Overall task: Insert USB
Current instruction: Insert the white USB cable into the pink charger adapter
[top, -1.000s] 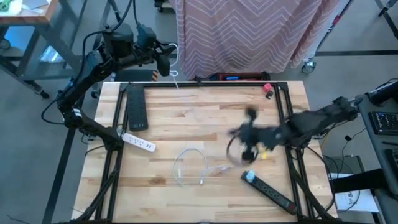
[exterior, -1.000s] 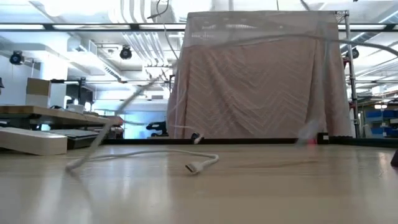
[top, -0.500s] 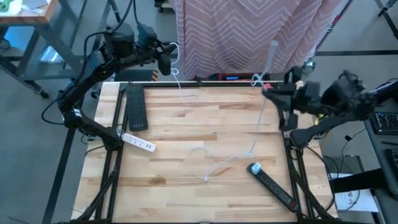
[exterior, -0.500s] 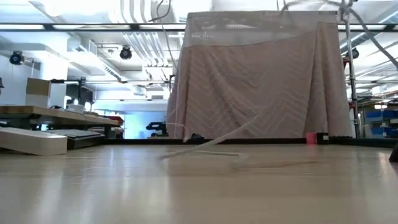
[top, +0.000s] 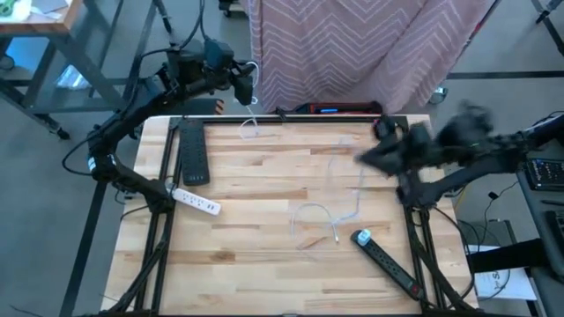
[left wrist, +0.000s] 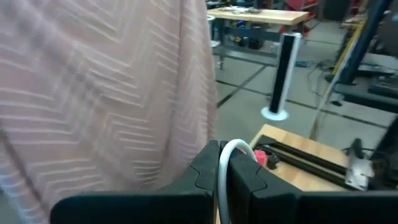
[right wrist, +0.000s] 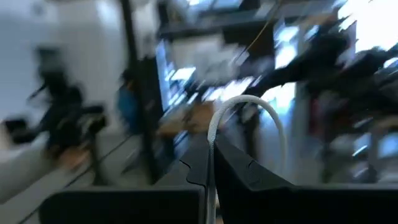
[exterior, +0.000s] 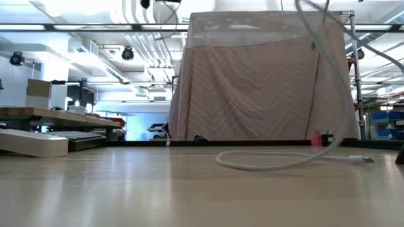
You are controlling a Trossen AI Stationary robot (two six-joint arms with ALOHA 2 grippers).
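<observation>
Both my grippers pinch the thin white USB cable (top: 322, 216) above the light wooden table (top: 264, 255).

My right gripper (right wrist: 211, 163), blurred over the table's right edge, is pressed together on the cable, which arcs up from between its fingers. My left gripper (left wrist: 225, 163), raised past the table's far-left corner near the pink chevron-patterned cloth (top: 352, 44), is likewise clamped on a loop of cable. The slack lies in a curl on the table, its plug end (top: 337, 236) resting just beside the blue-tipped end of the black power strip (top: 385, 261). A white power strip (top: 196, 202) and another black power strip (top: 193, 151) lie at the table's left.
</observation>
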